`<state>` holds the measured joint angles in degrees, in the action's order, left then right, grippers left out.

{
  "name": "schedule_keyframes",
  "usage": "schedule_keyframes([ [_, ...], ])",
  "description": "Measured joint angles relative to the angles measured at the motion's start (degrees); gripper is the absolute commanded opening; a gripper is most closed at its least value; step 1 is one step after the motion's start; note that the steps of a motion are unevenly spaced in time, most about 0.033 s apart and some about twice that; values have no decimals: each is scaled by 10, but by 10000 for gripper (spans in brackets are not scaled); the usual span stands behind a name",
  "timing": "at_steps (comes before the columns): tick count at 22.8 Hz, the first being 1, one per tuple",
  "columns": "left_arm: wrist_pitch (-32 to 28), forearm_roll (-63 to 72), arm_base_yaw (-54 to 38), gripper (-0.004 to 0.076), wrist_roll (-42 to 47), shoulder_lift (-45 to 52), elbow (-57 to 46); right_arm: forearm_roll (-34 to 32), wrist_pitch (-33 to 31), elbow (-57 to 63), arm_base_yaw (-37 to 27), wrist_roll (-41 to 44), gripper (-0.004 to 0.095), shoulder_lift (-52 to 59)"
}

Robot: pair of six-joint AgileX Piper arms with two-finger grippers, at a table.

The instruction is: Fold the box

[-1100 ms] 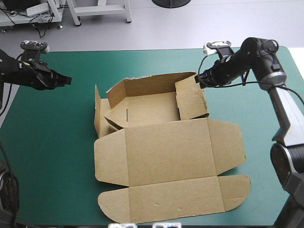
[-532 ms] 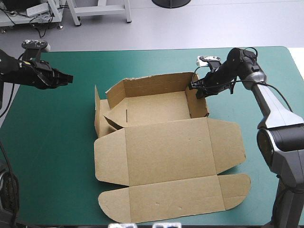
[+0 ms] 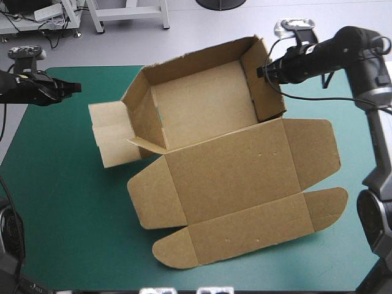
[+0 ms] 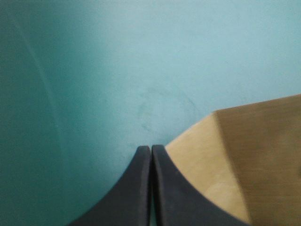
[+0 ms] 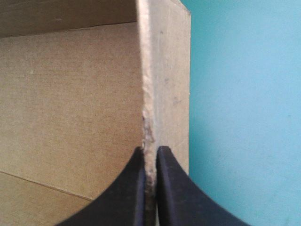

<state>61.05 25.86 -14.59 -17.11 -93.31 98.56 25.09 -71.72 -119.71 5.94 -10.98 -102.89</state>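
Since the earlier frames the cut brown cardboard box (image 3: 233,184) has swung round and its tray end has risen and moved toward the top of the frame. The right pincer (image 3: 262,71) has gone up with it, while the left pincer (image 3: 76,87) has drawn back a little toward the upper left corner.

Nearest, at the lower centre of the high view, the round-cornered tuck flap lies on the teal-green surface and the broad lid panel slopes up toward the lifted tray. Beyond them the open tray stands with its walls raised, its long axis slanting from left of centre up to the upper right. A pale side flap (image 3: 110,131) lies loose at its left end.

Farther back, the right pincer's black fingers are pinching the tray's right end wall. In the right wrist view the wall's edge runs straight out from between them, all but pressed together.

The left pincer is pressed together on nothing and holds well apart from the tray. The loose flap lies to its right and toward the lower frame, with a corner of brown board just beside its tips in its own view.

I judge that the left arm is the nearer one for raising that flap.
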Motion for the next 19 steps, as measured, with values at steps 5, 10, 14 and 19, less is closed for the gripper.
schedule_keyframes([
  [5,-8,145,-106,-11,-36,-25,0,34,0,-10,-72,0,-1,108],
  [10,71,323,-124,-11,-100,-69,0,68,-1,-11,-83,-10,-1,185],
  [14,86,405,-95,-11,-125,-76,0,84,-1,-11,-83,-11,-1,197],
  [19,88,430,-3,-11,-129,-51,0,85,-1,-11,-83,-13,-1,196],
])
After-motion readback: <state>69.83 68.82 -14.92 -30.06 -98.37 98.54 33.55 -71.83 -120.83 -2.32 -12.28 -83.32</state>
